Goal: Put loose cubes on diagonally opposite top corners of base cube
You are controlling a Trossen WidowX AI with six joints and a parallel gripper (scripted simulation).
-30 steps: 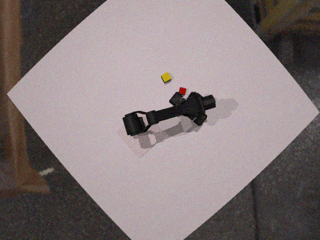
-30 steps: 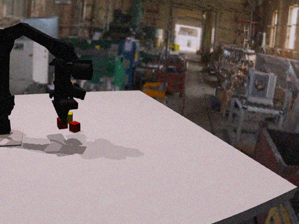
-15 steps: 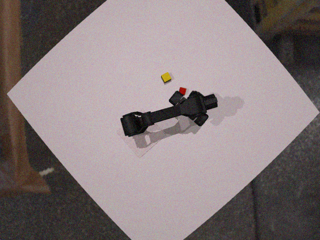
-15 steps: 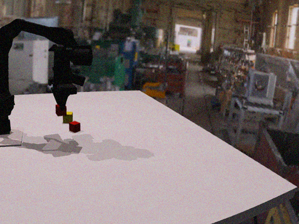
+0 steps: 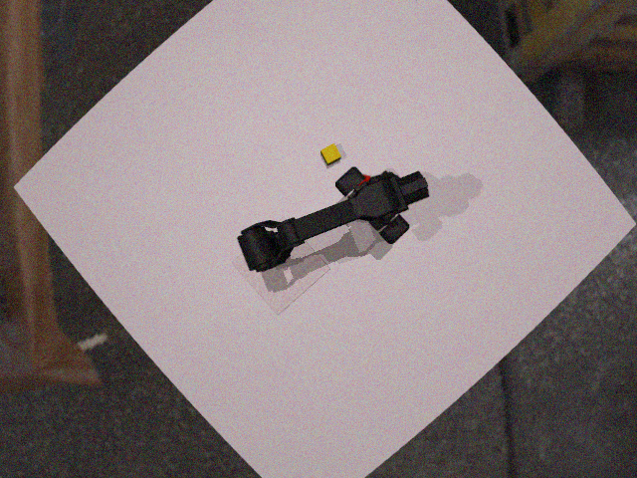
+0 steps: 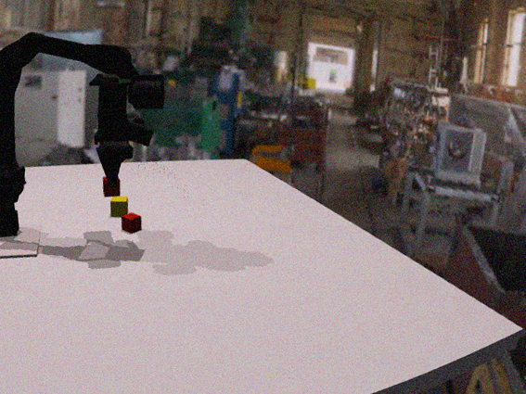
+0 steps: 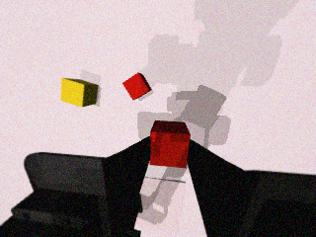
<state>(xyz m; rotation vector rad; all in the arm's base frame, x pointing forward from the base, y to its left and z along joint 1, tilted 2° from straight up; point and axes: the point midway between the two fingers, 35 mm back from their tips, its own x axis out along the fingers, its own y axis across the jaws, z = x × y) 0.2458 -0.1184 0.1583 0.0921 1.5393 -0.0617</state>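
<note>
My gripper (image 6: 112,182) (image 7: 169,141) is shut on a red cube (image 6: 108,190) (image 7: 169,152) and holds it above the table. In the top view the fingertips and the held cube are hidden under the arm. The other red cube (image 5: 365,178) (image 6: 131,223) (image 7: 135,87) stands on the table, mostly hidden by the gripper body in the top view. The yellow cube (image 5: 330,153) (image 6: 118,207) (image 7: 73,92) stands on the table beyond that red cube, apart from it. No cube shows on top of the yellow cube.
The white table (image 5: 411,334) (image 6: 241,332) carries the arm, whose base is at the left in the exterior view. A thin pale plate (image 5: 280,303) lies at the arm's base. The arm's shadow falls across the table near the standing red cube.
</note>
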